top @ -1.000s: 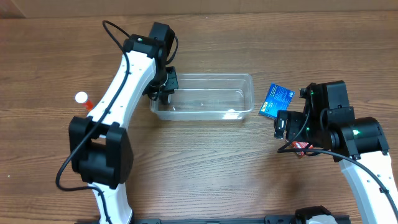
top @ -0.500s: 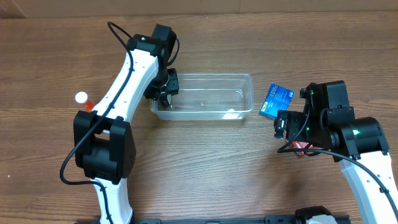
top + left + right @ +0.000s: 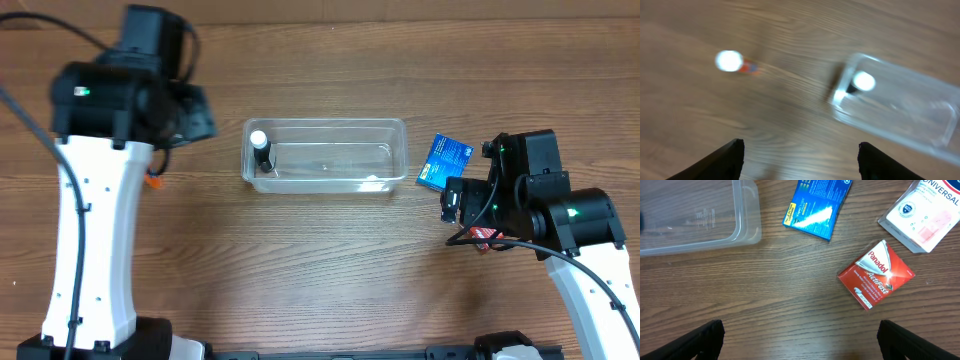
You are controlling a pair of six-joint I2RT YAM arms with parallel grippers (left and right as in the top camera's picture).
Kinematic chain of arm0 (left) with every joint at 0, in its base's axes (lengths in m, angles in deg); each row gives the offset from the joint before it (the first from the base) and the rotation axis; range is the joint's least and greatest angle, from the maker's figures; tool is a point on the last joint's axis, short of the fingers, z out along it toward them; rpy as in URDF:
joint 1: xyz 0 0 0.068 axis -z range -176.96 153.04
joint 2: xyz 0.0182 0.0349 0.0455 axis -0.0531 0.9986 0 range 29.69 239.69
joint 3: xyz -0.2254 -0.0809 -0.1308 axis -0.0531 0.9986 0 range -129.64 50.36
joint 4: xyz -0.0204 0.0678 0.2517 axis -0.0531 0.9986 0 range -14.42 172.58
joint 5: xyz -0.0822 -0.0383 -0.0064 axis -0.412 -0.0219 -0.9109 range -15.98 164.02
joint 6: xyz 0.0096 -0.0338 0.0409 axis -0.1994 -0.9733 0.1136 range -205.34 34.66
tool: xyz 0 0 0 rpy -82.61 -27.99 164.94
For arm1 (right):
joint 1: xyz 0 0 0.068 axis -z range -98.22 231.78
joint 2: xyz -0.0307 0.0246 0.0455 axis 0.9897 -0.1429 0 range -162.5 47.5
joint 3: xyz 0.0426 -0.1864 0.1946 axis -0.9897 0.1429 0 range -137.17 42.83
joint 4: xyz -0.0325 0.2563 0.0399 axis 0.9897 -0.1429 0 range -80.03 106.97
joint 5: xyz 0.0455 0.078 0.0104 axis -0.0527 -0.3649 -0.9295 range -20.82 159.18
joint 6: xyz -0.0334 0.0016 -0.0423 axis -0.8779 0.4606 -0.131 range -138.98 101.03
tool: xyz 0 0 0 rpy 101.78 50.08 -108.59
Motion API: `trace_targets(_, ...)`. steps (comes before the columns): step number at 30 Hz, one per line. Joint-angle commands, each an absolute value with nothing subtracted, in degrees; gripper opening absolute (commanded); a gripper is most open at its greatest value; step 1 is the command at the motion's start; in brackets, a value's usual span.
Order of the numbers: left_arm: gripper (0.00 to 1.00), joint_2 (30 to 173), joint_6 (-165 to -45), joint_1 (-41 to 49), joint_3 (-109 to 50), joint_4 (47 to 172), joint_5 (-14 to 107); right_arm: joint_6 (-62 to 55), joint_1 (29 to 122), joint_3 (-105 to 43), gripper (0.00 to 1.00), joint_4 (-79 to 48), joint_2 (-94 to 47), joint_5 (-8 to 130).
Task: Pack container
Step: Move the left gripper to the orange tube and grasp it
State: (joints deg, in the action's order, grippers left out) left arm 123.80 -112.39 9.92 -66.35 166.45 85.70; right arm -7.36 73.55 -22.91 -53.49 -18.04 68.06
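Observation:
The clear container (image 3: 330, 157) lies at the table's middle. A small dark bottle with a white cap (image 3: 260, 148) stands in its left end, and also shows blurred in the left wrist view (image 3: 863, 81). My left gripper (image 3: 800, 160) is open and empty. It hangs high above the wood, left of the container (image 3: 905, 117). My right gripper (image 3: 802, 340) is open over bare wood, below and left of a red Panadol box (image 3: 876, 274). A blue box (image 3: 817, 202) lies just right of the container's corner (image 3: 742, 225).
An orange bottle with a white cap (image 3: 731, 61) stands left of the container, mostly hidden under my left arm in the overhead view. A white box (image 3: 922, 210) lies at the far right. The blue box (image 3: 445, 162) sits between the container and my right arm.
My left gripper opened and let go of the dark bottle, which now stands in the container's left end. The left arm rose and swung left. The right arm has not moved.

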Motion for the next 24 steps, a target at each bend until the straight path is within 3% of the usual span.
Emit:
trace_targets(1, 0.8, 126.4, -113.2, 1.9, -65.0, 166.3, 87.3, -7.1, 73.9, -24.7, 1.0, -53.2, -17.9, 68.0)
trace_targets(9, 0.82, 133.8, -108.0, -10.0, -58.5, 160.7, 80.7, -7.1, 73.9, -24.7, 1.0, -53.2, -17.9, 68.0)
trace_targets(24, 0.8, 152.2, -105.0, -12.4, -57.7, 159.0, 80.4, -7.1, 73.9, -24.6, 1.0, -53.5, -20.3, 68.0)
